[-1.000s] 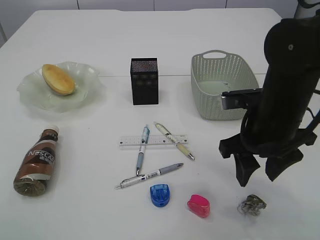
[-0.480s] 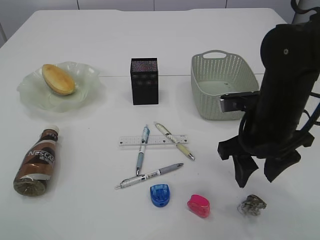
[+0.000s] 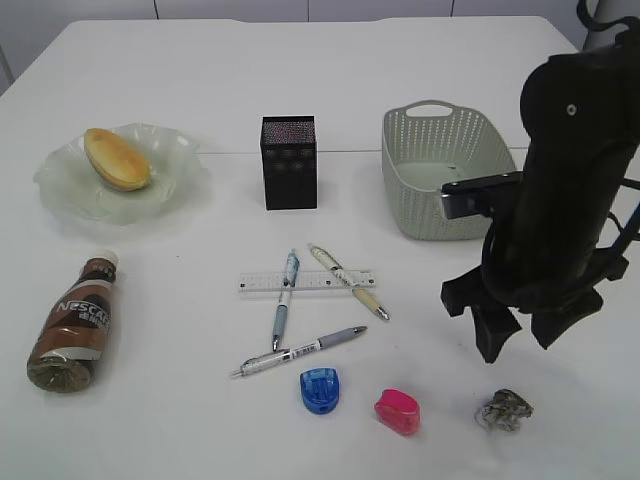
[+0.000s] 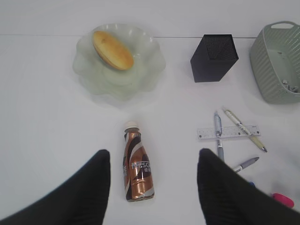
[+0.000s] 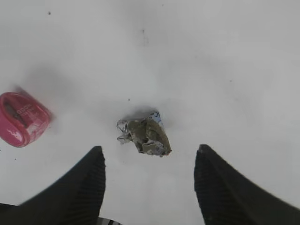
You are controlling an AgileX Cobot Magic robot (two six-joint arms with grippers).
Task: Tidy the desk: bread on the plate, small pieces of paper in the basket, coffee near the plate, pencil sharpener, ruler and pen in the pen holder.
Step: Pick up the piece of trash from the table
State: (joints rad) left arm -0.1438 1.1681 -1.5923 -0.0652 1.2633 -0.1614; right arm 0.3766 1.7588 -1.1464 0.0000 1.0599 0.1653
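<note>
The right gripper (image 3: 522,338), jaws spread and empty, has lowered slightly above the paper wad (image 3: 504,410), so the basket (image 3: 432,175) drop remains undone.

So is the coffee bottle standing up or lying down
Lying down: the coffee bottle rests on its side on the table, cap toward the plate.

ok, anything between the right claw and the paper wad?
Nothing. In the right wrist view, the paper wad sits on bare table, framed by the open right claw.
</note>
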